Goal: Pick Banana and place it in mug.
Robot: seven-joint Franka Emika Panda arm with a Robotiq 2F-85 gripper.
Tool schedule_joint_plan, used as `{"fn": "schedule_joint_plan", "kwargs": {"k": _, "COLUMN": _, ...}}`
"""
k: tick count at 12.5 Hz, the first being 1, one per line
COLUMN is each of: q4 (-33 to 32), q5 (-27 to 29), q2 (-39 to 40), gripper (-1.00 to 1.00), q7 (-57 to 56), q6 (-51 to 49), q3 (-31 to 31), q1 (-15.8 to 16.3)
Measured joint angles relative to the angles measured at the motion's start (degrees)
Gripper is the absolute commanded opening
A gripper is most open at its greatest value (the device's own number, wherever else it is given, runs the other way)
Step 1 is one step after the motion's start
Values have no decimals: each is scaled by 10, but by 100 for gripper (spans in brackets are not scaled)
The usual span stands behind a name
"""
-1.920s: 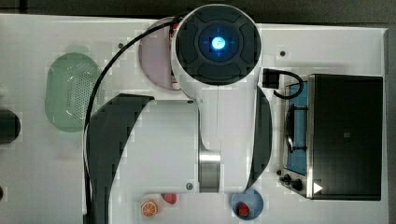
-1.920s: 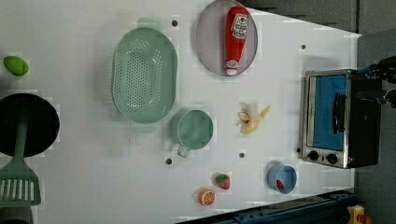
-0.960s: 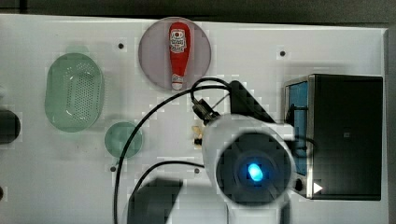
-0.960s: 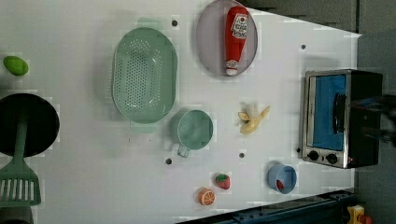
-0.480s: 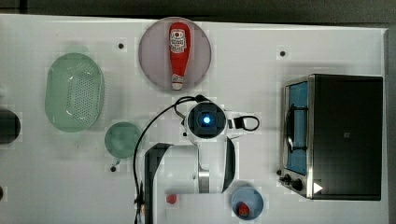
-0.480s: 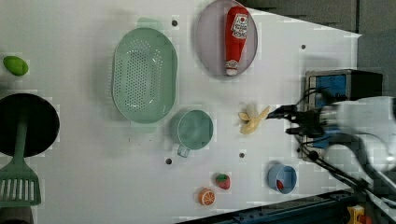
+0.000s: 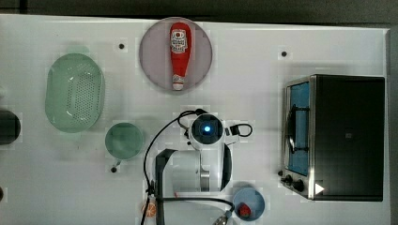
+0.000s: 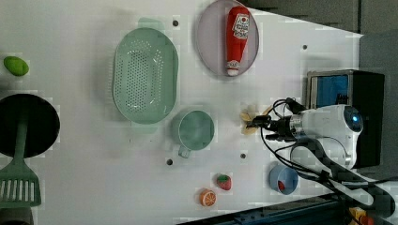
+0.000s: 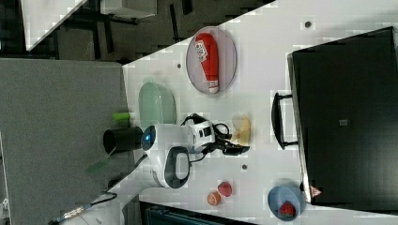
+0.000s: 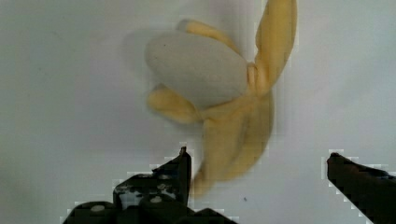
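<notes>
The gripper (image 10: 257, 179) hangs over the banana (image 10: 224, 98) with its fingers (image 10: 175, 175) spread wide, nothing between them, the peel's lower end lying in the gap. In the left view the banana (image 8: 248, 123) lies on the white counter (image 8: 94, 178) at about three o'clock from the pale-green mug (image 8: 193, 130), near it but apart, with the gripper (image 8: 263, 125) just beside the fruit. The ketchup bottle (image 8: 237, 40) rests on a plate at about twelve o'clock from the banana.
</notes>
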Motion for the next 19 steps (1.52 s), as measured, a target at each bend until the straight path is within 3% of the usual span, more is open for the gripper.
{"fn": "schedule_joint_plan", "kwargs": {"k": 4, "q4": 17, "q5": -2, "q2": 44, "gripper": 100, "q7": 0, "q6": 81, "q3": -14, "q1": 2}}
{"fn": "schedule_joint_plan", "kwargs": {"k": 5, "q4": 25, "q5": -2, "q2": 62, "gripper": 90, "q7": -6, "q6": 91, "q3": -15, "q1": 2}}
{"fn": "schedule_joint_plan", "kwargs": {"k": 6, "q4": 24, "q5": -2, "q2": 67, "gripper": 49, "q7": -14, "q6": 95, "q3": -13, "q1": 0}}
{"fn": "schedule_joint_plan", "kwargs": {"k": 10, "q4": 10, "q5": 1, "q2": 47, "gripper": -34, "q7": -20, "q6": 97, "q3": 8, "q1": -4}}
{"fn": "schedule_joint_plan", "kwargs": {"k": 17, "q4": 10, "q5": 12, "q2": 20, "gripper": -34, "q7": -21, "q6": 82, "q3": 2, "q1": -2}}
{"fn": "schedule_joint_plan", "kwargs": {"k": 19, "q4": 11, "q5": 6, "q2": -43, "gripper": -34, "q7": -21, "q6": -7, "q3": -4, "q1": -3}}
